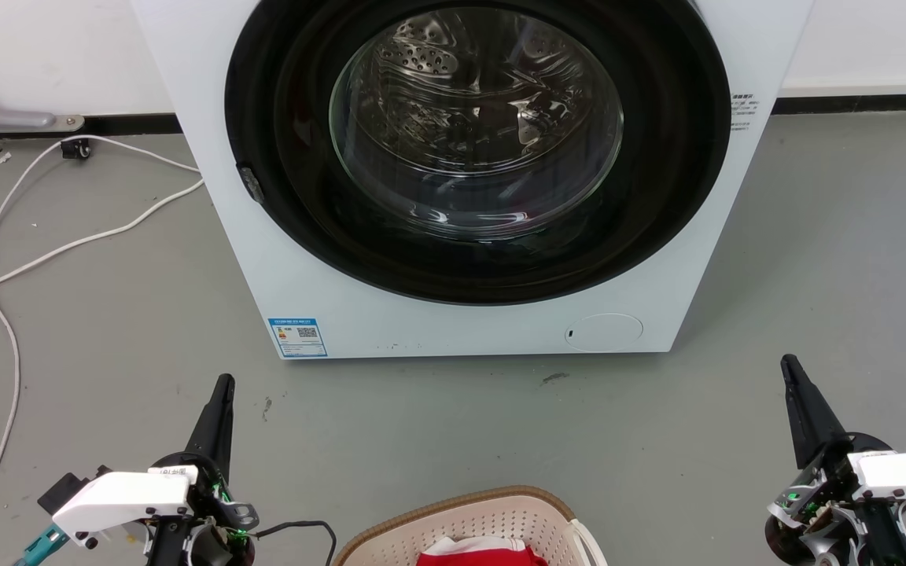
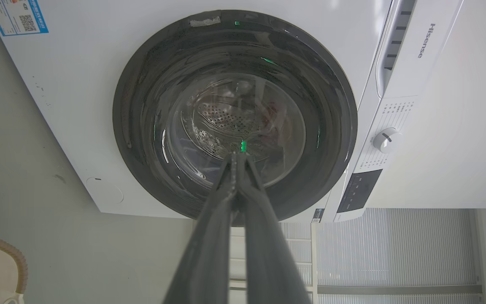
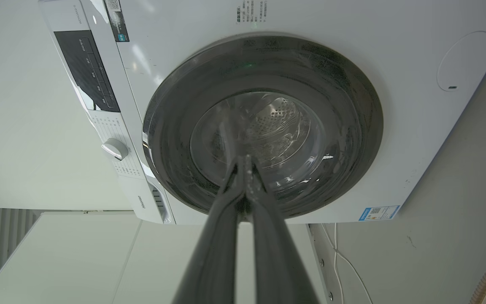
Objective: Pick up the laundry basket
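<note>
cream perforated plastic under a brown woven-look rim marks the laundry basket (image 1: 475,520) at the bottom centre of the head frame, a red cloth (image 1: 478,550) inside, its near half cut off by the frame edge. our left gripper (image 1: 223,387) and right gripper (image 1: 789,365) sit wide at either lower corner, fingers pressed together on nothing, which we judge leaves room to flank it.

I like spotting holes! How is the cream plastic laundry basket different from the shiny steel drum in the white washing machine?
The cream plastic laundry basket, with its brown woven-look rim, is dull; the shiny steel drum gleams. The basket stands on the grey floor, open upward; the drum sits inside the white washing machine, facing forward. Both have walls dotted with small holes.
</note>
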Available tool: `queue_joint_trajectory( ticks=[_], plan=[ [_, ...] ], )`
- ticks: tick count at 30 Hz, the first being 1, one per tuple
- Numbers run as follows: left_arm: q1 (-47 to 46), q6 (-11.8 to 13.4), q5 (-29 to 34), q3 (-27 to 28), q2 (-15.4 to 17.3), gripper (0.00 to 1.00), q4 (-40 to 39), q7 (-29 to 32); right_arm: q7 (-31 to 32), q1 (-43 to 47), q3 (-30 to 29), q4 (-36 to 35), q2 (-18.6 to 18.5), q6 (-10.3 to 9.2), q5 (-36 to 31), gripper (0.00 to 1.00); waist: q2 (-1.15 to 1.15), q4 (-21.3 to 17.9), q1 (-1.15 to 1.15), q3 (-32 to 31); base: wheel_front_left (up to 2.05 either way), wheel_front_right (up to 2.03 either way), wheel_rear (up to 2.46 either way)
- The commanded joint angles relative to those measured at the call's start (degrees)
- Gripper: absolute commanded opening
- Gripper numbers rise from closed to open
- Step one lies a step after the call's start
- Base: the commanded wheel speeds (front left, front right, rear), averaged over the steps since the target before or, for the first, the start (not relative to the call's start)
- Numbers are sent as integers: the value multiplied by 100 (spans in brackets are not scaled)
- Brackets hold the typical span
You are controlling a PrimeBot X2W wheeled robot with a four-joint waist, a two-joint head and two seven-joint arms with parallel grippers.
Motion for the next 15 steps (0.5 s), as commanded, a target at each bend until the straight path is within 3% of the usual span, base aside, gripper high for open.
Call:
queue_joint_trajectory(
  ticks=[1, 11, 12, 15],
  plan=[
    [-59, -17, 20, 17, -5, 0, 6, 37, 20, -65, -7, 7, 18, 0, -21, 0, 0, 0, 0, 0, 0, 0, 0],
    [-59, -17, 24, 23, -10, 0, 6, 33, 21, -66, -17, 8, 24, 0, -28, 0, 0, 0, 0, 0, 0, 0, 0],
    [8, 0, 7, 3, -6, 100, 17, 14, 15, 9, -7, 17, 7, 0, -6, 100, 0, 0, 0, 0, 0, 0, 0],
    [34, 2, 11, -36, -17, 100, 54, -14, -21, 48, 31, 49, 13, 0, -22, 100, 0, -2, 0, 1, 0, 0, 0]
  ],
)
